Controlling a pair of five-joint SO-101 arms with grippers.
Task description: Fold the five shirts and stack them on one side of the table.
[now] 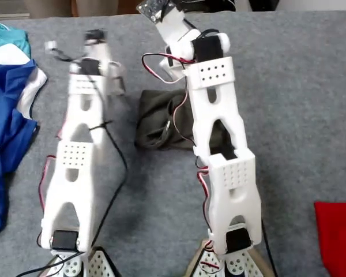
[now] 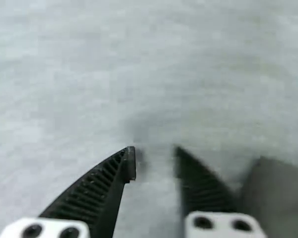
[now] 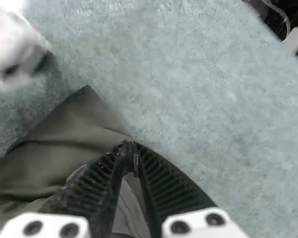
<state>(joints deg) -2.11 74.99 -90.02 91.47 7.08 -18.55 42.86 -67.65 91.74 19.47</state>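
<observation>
A folded olive shirt (image 1: 158, 118) lies mid-table between the two arms. My right gripper (image 3: 130, 157) hovers over the shirt's edge (image 3: 64, 134), its black fingers shut tip to tip with no cloth seen pinched. My left gripper (image 2: 155, 161) is open just above bare grey cloth, and a corner of the olive shirt (image 2: 280, 191) shows beside one finger. Blue and white shirts (image 1: 8, 121) lie heaped at the table's left edge. A red shirt (image 1: 337, 234) sits at the near right edge.
The grey tablecloth (image 1: 300, 98) is bare across the right and far side. A teal garment (image 1: 8, 36) lies at the far left corner. Red and black cables (image 1: 161, 63) hang along the arms over the olive shirt. The other arm's blurred white gripper (image 3: 12, 54) shows beyond the shirt.
</observation>
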